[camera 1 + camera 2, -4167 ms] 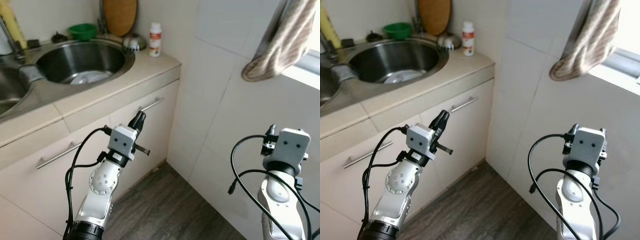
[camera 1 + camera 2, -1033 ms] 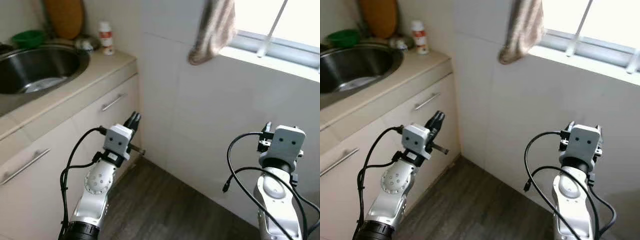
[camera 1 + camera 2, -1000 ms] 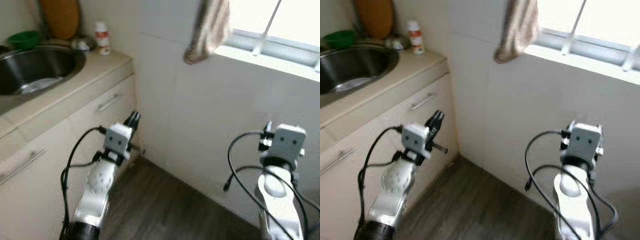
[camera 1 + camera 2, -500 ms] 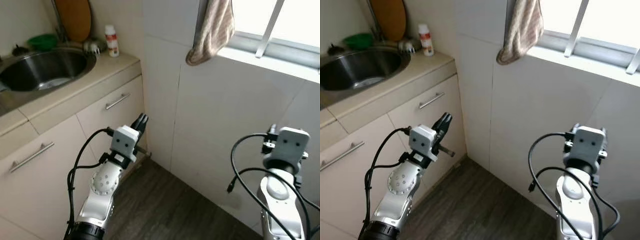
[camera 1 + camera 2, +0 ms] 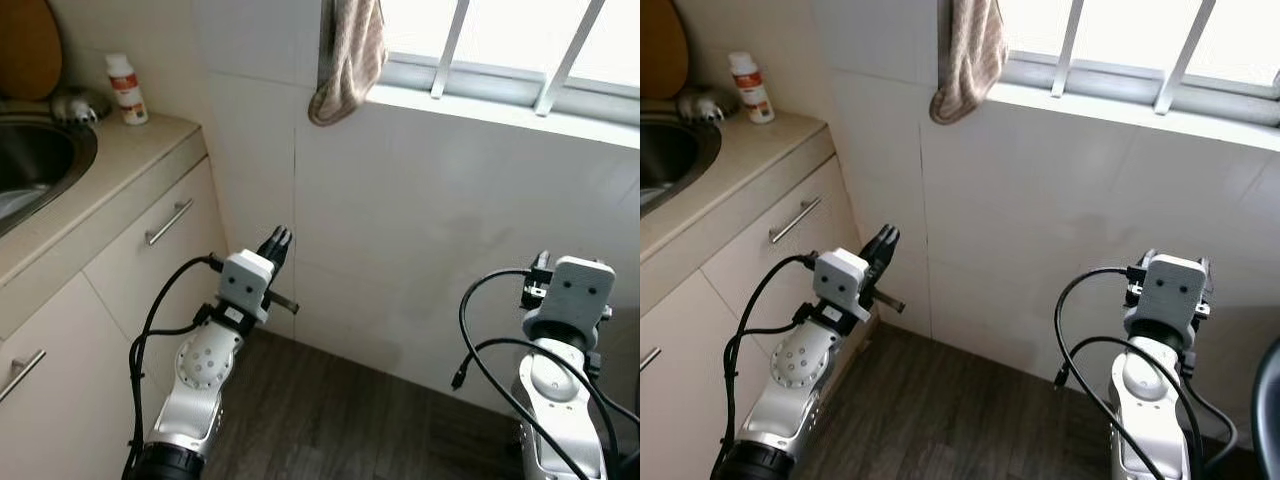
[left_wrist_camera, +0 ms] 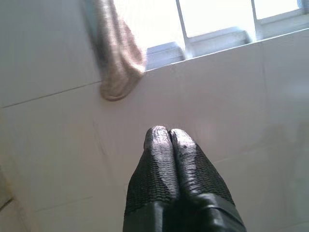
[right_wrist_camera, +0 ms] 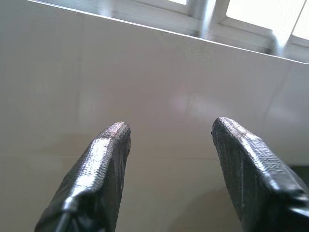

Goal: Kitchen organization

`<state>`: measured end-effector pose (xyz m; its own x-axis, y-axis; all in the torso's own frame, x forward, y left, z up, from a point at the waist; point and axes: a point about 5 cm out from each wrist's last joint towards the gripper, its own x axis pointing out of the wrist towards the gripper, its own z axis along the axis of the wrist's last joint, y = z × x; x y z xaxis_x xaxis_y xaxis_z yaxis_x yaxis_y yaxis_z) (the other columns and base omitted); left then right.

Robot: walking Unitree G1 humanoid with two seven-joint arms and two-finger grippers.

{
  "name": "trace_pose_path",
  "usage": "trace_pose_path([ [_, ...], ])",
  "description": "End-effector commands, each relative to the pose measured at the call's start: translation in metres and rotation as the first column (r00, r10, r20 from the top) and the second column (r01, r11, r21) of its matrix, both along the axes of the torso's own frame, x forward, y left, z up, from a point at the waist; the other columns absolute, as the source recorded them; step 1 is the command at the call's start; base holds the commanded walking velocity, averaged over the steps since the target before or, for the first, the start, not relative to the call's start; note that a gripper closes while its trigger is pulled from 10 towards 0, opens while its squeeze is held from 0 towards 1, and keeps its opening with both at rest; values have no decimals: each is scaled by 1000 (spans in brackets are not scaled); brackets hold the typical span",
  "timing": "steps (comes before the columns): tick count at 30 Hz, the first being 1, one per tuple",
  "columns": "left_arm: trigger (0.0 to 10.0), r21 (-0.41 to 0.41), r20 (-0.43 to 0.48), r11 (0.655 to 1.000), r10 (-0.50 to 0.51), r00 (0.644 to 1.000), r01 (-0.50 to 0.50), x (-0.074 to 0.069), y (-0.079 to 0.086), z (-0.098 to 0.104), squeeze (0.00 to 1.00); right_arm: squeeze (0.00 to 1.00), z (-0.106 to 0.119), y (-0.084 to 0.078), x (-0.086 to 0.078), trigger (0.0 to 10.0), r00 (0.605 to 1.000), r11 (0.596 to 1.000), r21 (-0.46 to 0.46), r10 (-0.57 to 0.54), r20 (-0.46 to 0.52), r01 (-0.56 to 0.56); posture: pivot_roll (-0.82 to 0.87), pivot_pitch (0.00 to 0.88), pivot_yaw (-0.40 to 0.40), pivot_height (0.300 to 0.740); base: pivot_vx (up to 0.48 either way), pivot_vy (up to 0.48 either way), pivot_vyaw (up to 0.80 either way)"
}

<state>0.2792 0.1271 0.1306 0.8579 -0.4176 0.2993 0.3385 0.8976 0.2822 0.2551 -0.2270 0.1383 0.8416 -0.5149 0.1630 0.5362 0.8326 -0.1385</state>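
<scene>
While I faced the tiled wall (image 5: 420, 230) below the window (image 5: 500, 40), the counter (image 5: 90, 170) with its sink (image 5: 30, 165) and bottle (image 5: 126, 89) sat off to my left. Left gripper (image 6: 166, 131) was pinched closed and empty, right gripper (image 7: 169, 130) spread wide, also empty. I judged both arms might bump the wall if I stepped forward.

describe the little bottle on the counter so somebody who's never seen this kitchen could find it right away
Start at the beige counter that ends against the white tiled wall, beside the steel sink. At the counter's back, near the wall, stands the small bottle. It is white and upright with a white cap and a red label band; the shiny metal object next to it is low and rounded.
</scene>
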Motion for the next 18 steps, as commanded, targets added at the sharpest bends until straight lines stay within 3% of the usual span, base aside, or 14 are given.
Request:
trace_pose_path([
  [1,10000,6,5,1000,-10,1000,10,0,-3,1,0,0,2,-4,-1,10000,1000,1000,4,-14,8,14,98,0,-55,740,0,0,0],
  [5,10000,9,0,1000,-10,1000,10,0,-3,1,0,0,2,-4,-2,10000,1000,1000,4,-16,9,16,97,0,-54,740,0,0,0],
  [11,10000,9,-3,1000,-9,1000,9,1,-2,0,0,0,2,-5,-2,10000,1000,1000,10,-23,9,23,98,0,-52,740,0,-449,0],
  [14,10000,-3,5,1000,-12,1000,12,0,-2,2,0,0,2,-5,-1,10000,1000,1000,14,-25,9,25,98,0,-52,740,0,0,-800],
  [18,10000,-4,7,1000,-13,1000,13,0,-2,2,0,0,1,-6,-2,10000,999,999,31,-32,10,32,98,0,-52,740,0,0,0],
])
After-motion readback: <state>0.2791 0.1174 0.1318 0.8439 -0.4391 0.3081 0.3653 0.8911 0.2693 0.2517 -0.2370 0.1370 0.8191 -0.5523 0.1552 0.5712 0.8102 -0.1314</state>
